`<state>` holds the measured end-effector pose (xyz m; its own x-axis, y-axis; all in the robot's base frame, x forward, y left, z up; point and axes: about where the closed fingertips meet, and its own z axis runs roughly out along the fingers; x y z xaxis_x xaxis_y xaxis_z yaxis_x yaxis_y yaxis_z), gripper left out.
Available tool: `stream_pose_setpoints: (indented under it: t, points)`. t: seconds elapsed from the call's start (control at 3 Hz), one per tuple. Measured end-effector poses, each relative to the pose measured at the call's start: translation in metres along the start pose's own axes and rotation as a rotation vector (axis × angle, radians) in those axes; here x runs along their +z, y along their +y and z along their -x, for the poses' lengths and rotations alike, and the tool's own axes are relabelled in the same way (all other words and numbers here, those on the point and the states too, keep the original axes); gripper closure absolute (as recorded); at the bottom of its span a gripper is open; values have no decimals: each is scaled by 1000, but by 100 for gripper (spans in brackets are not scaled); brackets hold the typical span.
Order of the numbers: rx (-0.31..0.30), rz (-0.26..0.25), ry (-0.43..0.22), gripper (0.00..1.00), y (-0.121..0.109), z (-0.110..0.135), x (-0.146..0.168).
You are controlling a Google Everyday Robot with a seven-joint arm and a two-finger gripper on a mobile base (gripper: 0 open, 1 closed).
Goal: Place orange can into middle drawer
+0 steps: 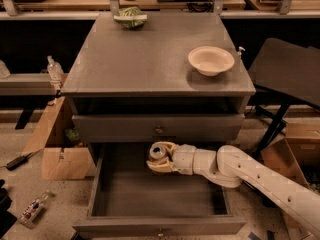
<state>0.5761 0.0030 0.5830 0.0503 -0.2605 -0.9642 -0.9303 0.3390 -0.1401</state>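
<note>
Slim orange-tan drink can w/ silver top (158, 150) is pinched between the cream fingers of the gripper (160, 157), up over the back-centre of the open grey wooden middle drawer (150, 199), just below the shut upper grey drawer (200, 129). The can looks tipped top-toward-camera, tho the fingers hide most of its body. White arm comes in from the right; on the grey cabinet top (140, 59) a round white bowl (211, 60) sits at right, well apart.
</note>
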Motion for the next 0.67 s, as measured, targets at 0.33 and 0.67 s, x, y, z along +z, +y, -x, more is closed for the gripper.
stream_pose_setpoints:
  t: [0.33,0.67]
  points:
    - [47,52,13,100,17,-43,26]
    - [104,94,14,100,37,-93,51]
